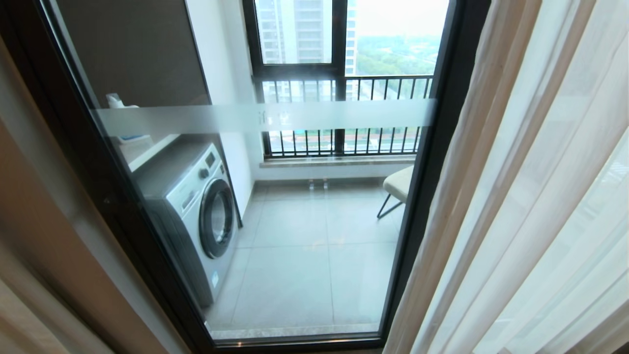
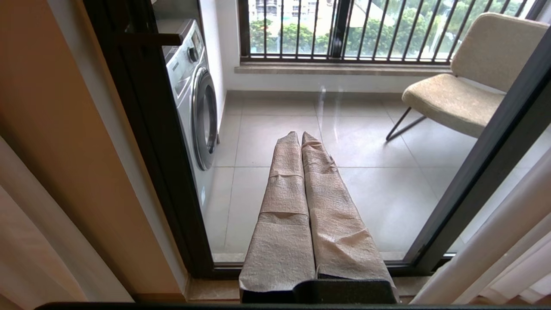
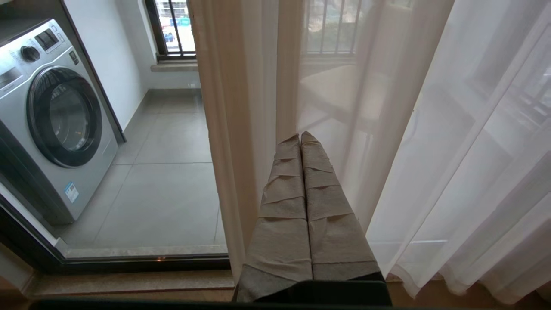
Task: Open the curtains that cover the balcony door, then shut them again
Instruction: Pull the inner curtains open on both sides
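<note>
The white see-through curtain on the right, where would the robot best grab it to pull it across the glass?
Probably its free vertical edge, the sheer curtain, where the folds bunch into a firm, narrow pleat beside the bare glass of the balcony door. Coming from the uncovered glass side lets fingers close across that pleat. The right gripper points at it, shut; the left gripper, also shut, faces bare glass.

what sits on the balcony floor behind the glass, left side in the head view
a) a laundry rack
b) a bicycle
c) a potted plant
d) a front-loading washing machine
d: a silver washing machine with a round dark door stands beyond the balcony door, against the left wall.
</note>
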Tool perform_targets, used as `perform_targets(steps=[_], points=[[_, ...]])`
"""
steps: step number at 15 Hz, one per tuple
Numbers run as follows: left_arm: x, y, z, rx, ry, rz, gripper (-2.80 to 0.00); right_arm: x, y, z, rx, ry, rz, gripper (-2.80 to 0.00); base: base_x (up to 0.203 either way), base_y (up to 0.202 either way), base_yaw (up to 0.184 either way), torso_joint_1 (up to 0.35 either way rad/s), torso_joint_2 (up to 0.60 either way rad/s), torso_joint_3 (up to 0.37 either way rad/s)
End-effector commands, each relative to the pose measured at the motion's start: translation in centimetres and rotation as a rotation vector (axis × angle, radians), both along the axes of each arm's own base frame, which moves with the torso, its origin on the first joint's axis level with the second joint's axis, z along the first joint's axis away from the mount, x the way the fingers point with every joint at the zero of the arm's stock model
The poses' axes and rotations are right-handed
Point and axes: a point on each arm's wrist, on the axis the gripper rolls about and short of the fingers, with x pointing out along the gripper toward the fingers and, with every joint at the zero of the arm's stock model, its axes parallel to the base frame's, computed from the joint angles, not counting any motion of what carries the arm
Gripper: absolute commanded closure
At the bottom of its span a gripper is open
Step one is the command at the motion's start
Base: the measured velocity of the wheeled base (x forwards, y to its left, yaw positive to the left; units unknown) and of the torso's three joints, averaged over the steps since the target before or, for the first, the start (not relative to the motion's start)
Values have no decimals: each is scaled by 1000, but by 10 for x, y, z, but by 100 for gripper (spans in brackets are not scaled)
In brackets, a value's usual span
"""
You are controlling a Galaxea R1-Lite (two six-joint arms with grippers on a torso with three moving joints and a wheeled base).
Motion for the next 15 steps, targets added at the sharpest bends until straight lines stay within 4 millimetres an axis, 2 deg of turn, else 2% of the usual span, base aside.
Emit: perform_targets(steps=[1,15], points=[[0,0,0,0,-2,0,0,0,0,0,0,2,1,0,0,0,0,0,0,0],[0,0,0,0,-2,0,0,0,0,0,-5,3,2,0,0,0,0,0,0,0]])
